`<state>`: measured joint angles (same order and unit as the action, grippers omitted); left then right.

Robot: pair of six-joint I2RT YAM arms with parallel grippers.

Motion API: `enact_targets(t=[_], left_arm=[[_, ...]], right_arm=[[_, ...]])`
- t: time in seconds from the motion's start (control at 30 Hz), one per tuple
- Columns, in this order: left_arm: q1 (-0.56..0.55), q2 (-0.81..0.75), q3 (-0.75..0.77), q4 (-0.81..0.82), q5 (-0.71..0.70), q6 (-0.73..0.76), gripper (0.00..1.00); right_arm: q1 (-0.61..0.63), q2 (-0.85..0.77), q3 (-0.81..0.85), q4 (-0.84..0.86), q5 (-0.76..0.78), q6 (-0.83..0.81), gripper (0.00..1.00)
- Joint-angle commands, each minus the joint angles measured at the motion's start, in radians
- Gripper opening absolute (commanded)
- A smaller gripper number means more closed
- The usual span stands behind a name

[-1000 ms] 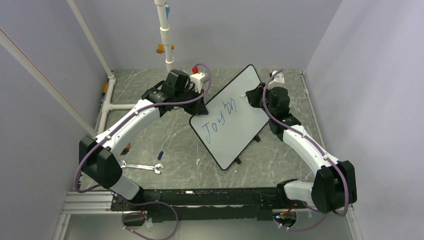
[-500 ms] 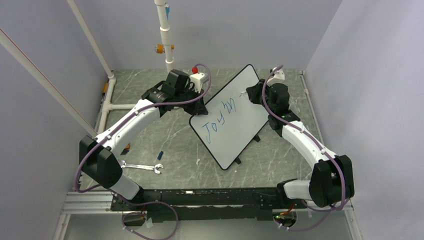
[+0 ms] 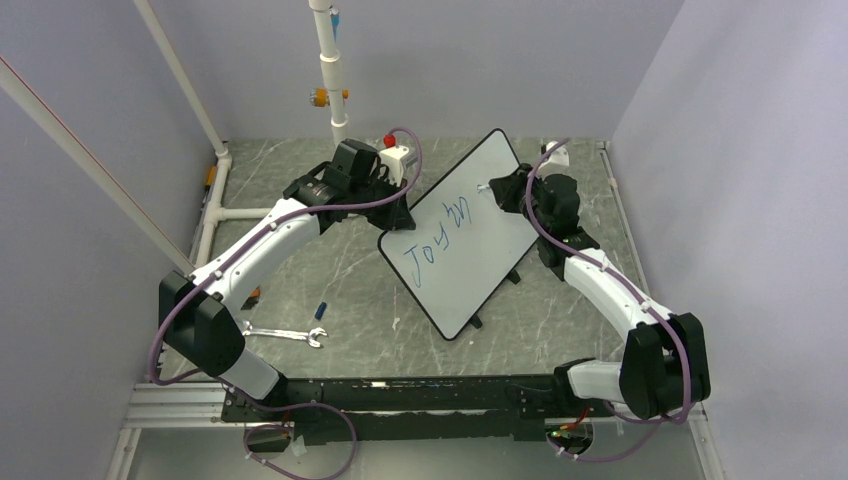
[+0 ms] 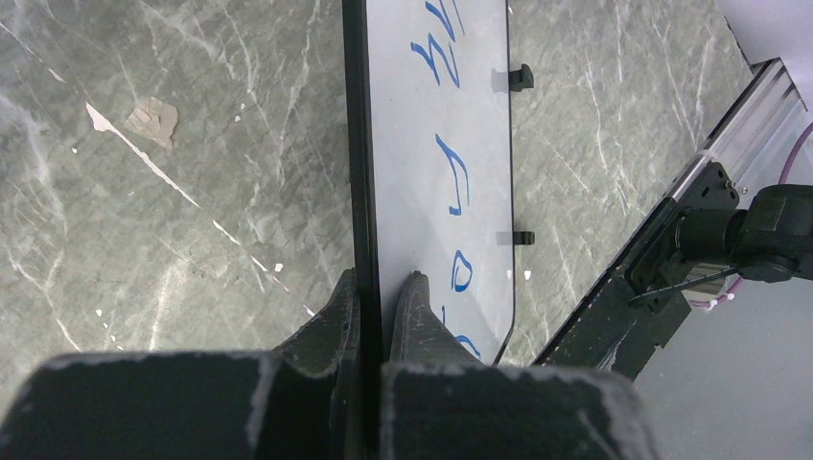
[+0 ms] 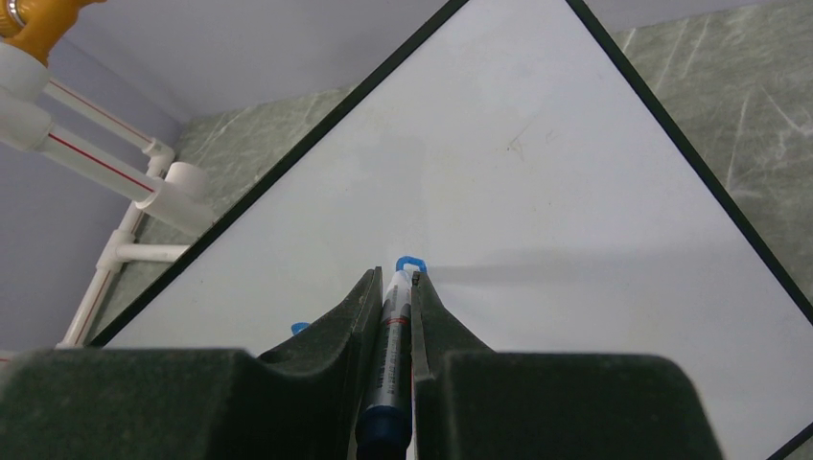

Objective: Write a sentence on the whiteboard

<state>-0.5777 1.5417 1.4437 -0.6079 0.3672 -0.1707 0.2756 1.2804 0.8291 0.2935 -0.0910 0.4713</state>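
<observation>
Marbled counter [image 3: 330, 270] bears the tilted whiteboard [image 3: 490, 255]. Left end effector [image 4: 380, 280] pinches its rim; right end effector [image 5: 393, 278] pinches a marker [image 5: 393, 326], tip beside the sentence [image 3: 440, 235]. Light, even pressure seems best.

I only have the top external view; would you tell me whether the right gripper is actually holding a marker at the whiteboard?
Observer: Yes; the right wrist view shows the right gripper shut on a marker, tip at the whiteboard.
Operator: Is any ink visible there?
Observer: A small blue stroke sits right at the tip.
Operator: And the left gripper?
Observer: It clamps the whiteboard's black rim, one finger on each face.
</observation>
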Motion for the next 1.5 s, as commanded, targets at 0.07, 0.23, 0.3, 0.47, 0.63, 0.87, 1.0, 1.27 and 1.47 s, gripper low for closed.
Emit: enact_targets(t=[0.07, 0.23, 0.3, 0.47, 0.63, 0.87, 1.0, 1.27, 1.47], left_arm=[[-0.010, 0.027, -0.026, -0.029, -0.276, 0.270, 0.00], [-0.011, 0.029, -0.025, -0.030, -0.275, 0.270, 0.00], [-0.010, 0.029, -0.026, -0.031, -0.277, 0.270, 0.00], [-0.010, 0.030, -0.026, -0.031, -0.281, 0.273, 0.00], [-0.011, 0.031, -0.026, -0.031, -0.280, 0.272, 0.00], [-0.010, 0.032, -0.026, -0.032, -0.281, 0.273, 0.00], [-0.010, 0.033, -0.026, -0.031, -0.282, 0.273, 0.00], [-0.011, 0.035, -0.024, -0.033, -0.283, 0.274, 0.00], [-0.010, 0.034, -0.024, -0.033, -0.284, 0.275, 0.00]], right_arm=[[0.018, -0.014, -0.052, -0.065, -0.056, 0.005, 0.00], [0.017, -0.020, -0.054, -0.096, -0.025, -0.014, 0.00], [0.017, -0.019, -0.046, -0.114, -0.004, -0.023, 0.00], [0.016, -0.011, -0.023, -0.150, 0.047, -0.037, 0.00], [0.016, 0.004, 0.003, -0.157, 0.067, -0.050, 0.00], [0.017, 0.001, 0.071, -0.169, 0.088, -0.077, 0.00], [0.014, -0.019, 0.089, -0.167, 0.129, -0.075, 0.00], [-0.013, -0.031, 0.072, -0.118, 0.121, -0.035, 0.00], [-0.052, -0.032, 0.070, -0.070, 0.062, -0.001, 0.00]])
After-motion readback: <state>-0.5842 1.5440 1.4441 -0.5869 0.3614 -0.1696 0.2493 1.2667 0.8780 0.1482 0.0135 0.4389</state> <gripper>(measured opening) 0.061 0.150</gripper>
